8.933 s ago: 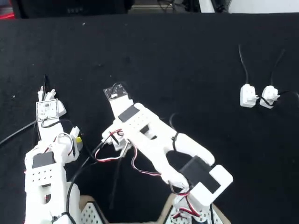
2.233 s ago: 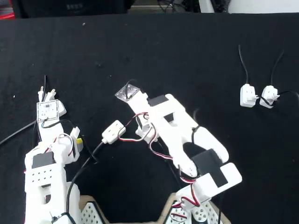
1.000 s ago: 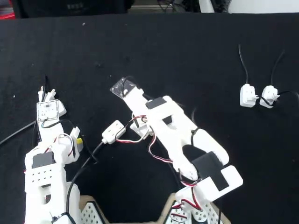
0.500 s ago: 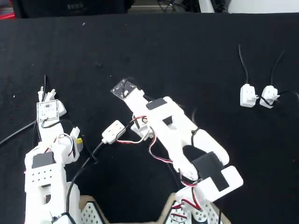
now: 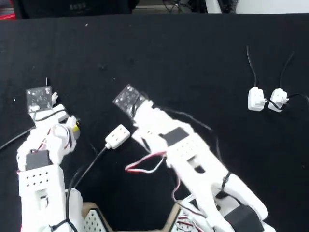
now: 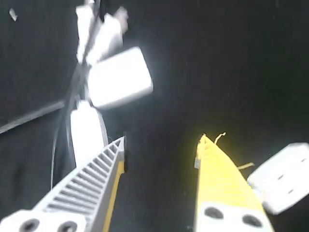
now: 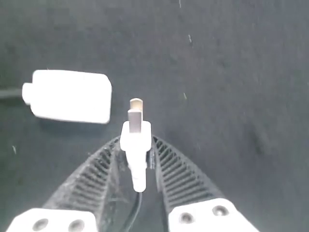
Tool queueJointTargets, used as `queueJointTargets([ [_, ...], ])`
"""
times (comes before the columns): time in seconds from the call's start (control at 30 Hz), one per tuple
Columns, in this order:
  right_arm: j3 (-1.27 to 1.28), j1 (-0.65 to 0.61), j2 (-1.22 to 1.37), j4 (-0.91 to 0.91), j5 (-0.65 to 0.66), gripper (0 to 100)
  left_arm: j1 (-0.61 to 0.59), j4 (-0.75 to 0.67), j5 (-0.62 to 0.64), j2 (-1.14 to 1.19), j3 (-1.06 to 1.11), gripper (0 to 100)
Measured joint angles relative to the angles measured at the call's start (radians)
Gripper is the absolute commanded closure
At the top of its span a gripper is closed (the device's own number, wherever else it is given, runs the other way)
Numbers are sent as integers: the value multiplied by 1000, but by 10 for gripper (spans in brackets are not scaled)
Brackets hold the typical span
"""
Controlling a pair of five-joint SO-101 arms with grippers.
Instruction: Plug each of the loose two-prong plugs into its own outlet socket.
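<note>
My right gripper (image 7: 136, 145) is shut on a white two-prong plug (image 7: 135, 133), prongs pointing away from the wrist. A white outlet socket (image 7: 70, 96) lies on the black cloth just beside the prongs, apart from them. In the high view this socket (image 5: 117, 136) lies mid-table on a black cable, next to the right arm (image 5: 174, 140). My left gripper (image 6: 161, 142) stands open with nothing between its grey and yellow fingers. Beyond it lie another white socket block (image 6: 118, 82) and loose white plugs (image 6: 99, 26) on black cords.
Two white blocks (image 5: 256, 99) (image 5: 278, 99) with black cords sit at the far right of the table. The left arm (image 5: 43, 130) stands near the left edge, with black cables running along the cloth beside it. A further white block (image 6: 282, 176) lies beside the yellow finger.
The right arm has stretched out low over the cloth, with its wrist still near the mid-table socket. The left arm has swung a little farther away and to the left.
</note>
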Motion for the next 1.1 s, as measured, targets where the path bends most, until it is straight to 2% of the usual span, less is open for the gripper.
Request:
queueJointTargets([
  [0.1,68,-40,0,-176,-95,988,9,0,75,0,-55,762],
  [0.17,92,-69,0,-264,-173,988,57,0,120,0,-77,762],
  [0.3,103,-133,0,-315,-267,987,161,-28,193,0,-81,762],
  [0.47,124,-184,0,-325,-281,987,238,-77,222,0,-81,762],
  [0.7,126,-213,0,-327,-308,987,356,-77,250,0,-81,762],
  [0.83,129,-216,-21,-327,-336,987,365,-77,245,0,-75,762],
  [1.1,250,-218,-238,-325,-339,987,374,-94,167,-11,-6,762],
])
